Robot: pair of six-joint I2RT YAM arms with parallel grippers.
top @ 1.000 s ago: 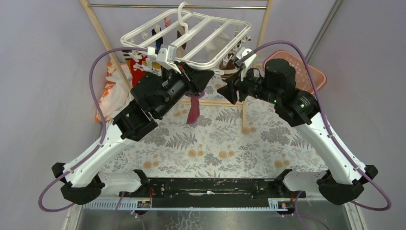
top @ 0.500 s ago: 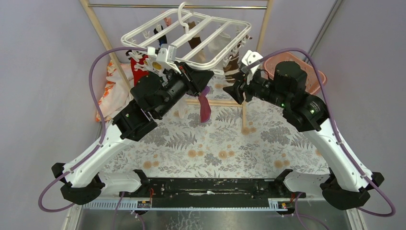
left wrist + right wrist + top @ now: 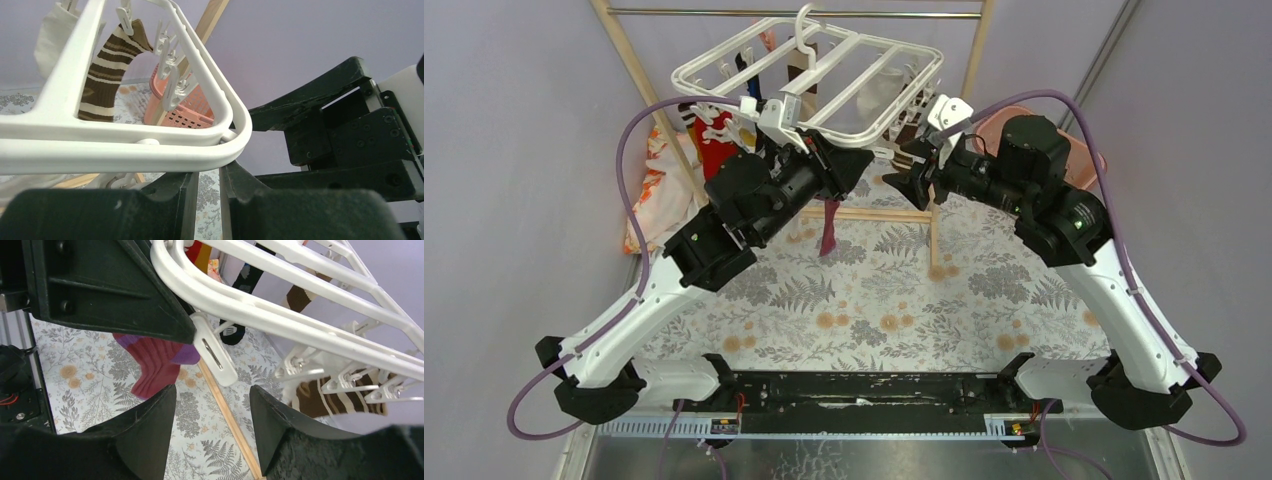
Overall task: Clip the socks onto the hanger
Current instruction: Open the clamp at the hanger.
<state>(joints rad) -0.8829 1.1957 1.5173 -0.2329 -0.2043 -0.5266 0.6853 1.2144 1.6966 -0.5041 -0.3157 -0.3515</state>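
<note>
**Left arm.** My left gripper (image 3: 848,168) is pressed nearly together, with no sock between its fingers. A red sock (image 3: 829,222) with purple trim hangs straight down below my fingers, over the fern-printed tablecloth (image 3: 874,300).

**Hanger.** The white hanger (image 3: 125,145) sits just above my left fingertips. Its rounded near corner crosses directly over them and reaches toward my right arm. The frame is tilted, with its near edge lower than its far edge.

**Right arm.** My right gripper (image 3: 212,392) is spread wide with nothing between its fingers. It points at my left gripper from close by, and the two do not touch. Straight ahead of its gap, one white clip (image 3: 215,356) dangles from the hanger's near rail, just beside my left fingertips.

**Socks on the frame.**
- A brown-striped sock (image 3: 107,75) hangs from a clip beyond my left fingers, and more clips dangle beside it.
- A black sock (image 3: 235,335) hangs farther ahead of my right gripper.

**Surroundings.**
- The pink basket (image 3: 1089,160) lies behind my right wrist.
- The wooden rack (image 3: 634,70) rises beyond both grippers.
- An orange-and-white cloth (image 3: 649,185) lies outboard of my left arm.
</note>
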